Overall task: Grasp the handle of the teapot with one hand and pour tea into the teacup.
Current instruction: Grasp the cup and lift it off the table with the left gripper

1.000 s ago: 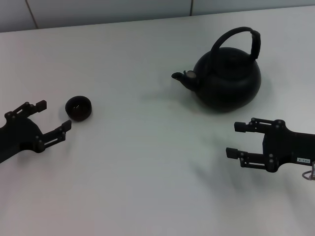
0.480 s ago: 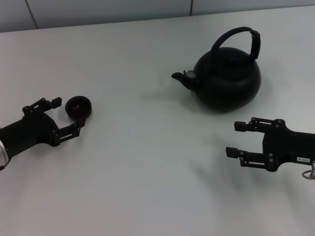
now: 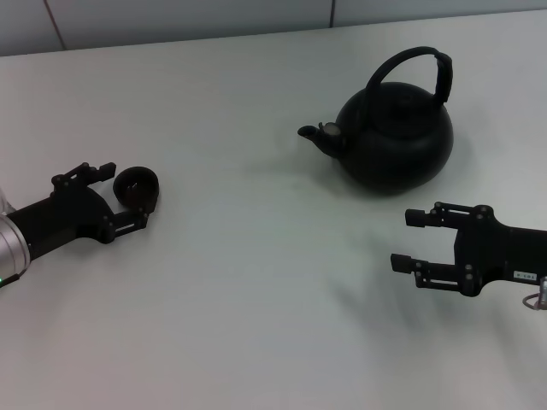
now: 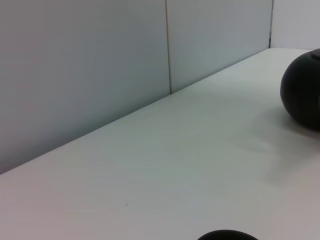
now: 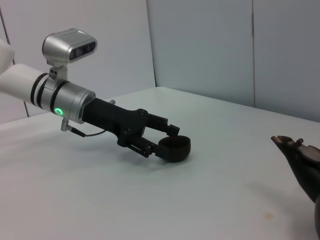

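Observation:
The matte black teapot (image 3: 395,137) stands upright at the back right, its spout (image 3: 313,134) pointing left. Its arched handle (image 3: 410,58) stands over the lid with the thick sleeve (image 3: 442,75) on the right side. The small dark teacup (image 3: 137,188) sits at the left. My left gripper (image 3: 125,195) is open with one finger on each side of the teacup. My right gripper (image 3: 408,241) is open and empty, in front of the teapot and apart from it. The right wrist view shows the teacup (image 5: 174,148) at the left gripper's fingertips (image 5: 173,129) and the teapot's spout (image 5: 295,150).
The white table (image 3: 256,282) runs back to a grey panelled wall (image 3: 171,17). The left wrist view shows the teapot's body (image 4: 302,92) far off and the teacup's rim (image 4: 227,235) close by.
My left gripper has moved right and slightly back until its fingers stand on either side of the teacup. The teacup, the teapot and the right arm have not moved.

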